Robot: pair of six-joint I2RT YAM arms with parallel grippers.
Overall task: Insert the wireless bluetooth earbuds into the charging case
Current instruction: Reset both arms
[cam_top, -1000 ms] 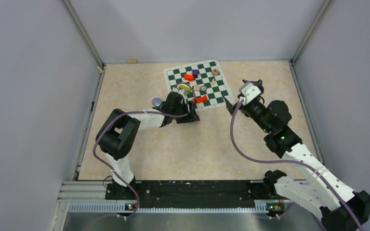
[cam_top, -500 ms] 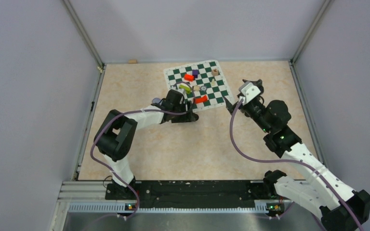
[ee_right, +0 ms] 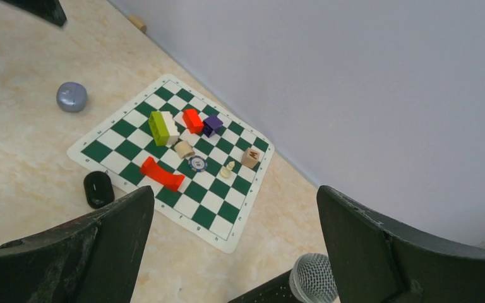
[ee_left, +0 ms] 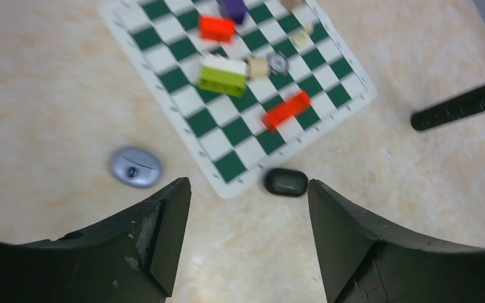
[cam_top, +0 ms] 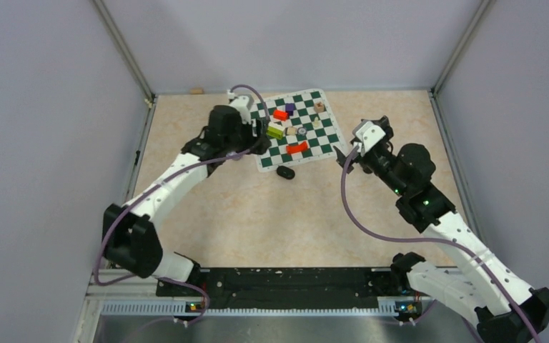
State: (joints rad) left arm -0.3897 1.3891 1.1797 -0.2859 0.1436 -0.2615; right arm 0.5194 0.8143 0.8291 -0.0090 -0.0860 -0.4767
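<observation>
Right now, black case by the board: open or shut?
Shut: the black case shows as one smooth closed oval beside the chessboard, with no raised lid in any view.

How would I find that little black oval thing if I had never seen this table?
Look for the green-and-white chessboard mat on the beige table. Just off its edge nearest the robot lies the black oval case, on the bare tabletop. The coloured blocks all sit on the mat, and the grey-blue case off the mat's left side is rounder and paler.
</observation>
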